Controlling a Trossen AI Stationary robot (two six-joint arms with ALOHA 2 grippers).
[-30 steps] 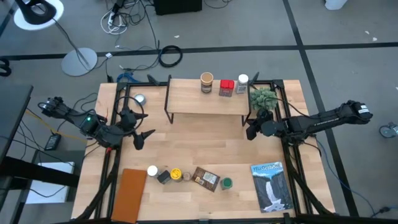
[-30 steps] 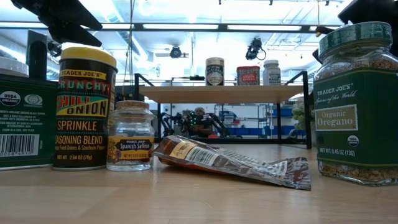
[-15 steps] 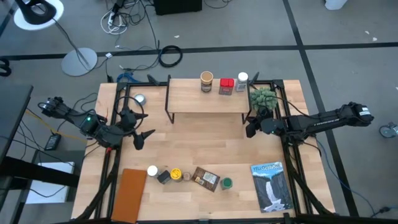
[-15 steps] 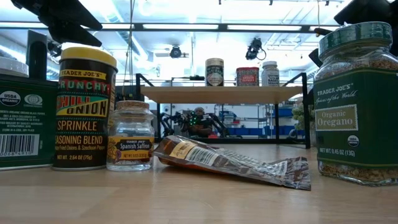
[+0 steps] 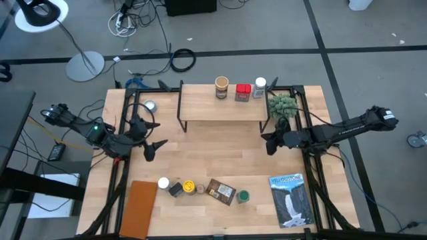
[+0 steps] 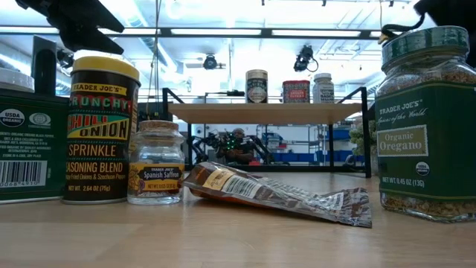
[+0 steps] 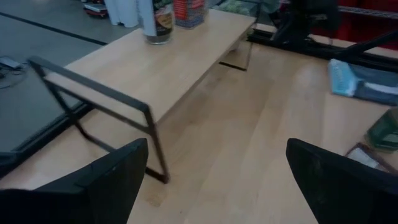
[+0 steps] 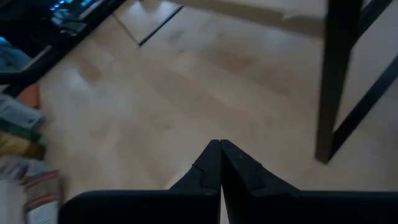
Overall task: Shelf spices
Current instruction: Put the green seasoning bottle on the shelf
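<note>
Spices: three on the shelf (image 5: 220, 107) at its back right part, a tan-topped jar (image 5: 221, 87), a red-topped jar (image 5: 243, 92) and a white-topped bottle (image 5: 260, 85), in a row, close together.
More spices: along the front of the counter (image 5: 213, 153), a white cap (image 5: 163, 183), a dark jar (image 5: 175, 189), a yellow-topped jar (image 5: 189, 187), a small tan-topped jar (image 5: 199, 189), a brown packet (image 5: 221, 191) lying flat, a green-topped jar (image 5: 243, 196).
Low view: chili onion jar (image 6: 100, 128), saffron jar (image 6: 155, 163), packet, oregano jar (image 6: 425, 123) close up; shelf behind, with its three jars on top.
Shelf: at the back middle of the counter, plank top on black legs.
Left gripper (image 5: 152, 135): over the counter's left part, just left of the shelf, jaws wide apart, holding nothing.
Right gripper (image 5: 267, 141): near the shelf's right front leg, low over bare counter, jaws together, holding nothing.
Other: brown board (image 5: 139, 208) at front left, book (image 5: 291, 199) at front right, silver tin (image 5: 149, 106) at back left, small plant (image 5: 283, 105) right of the shelf.
</note>
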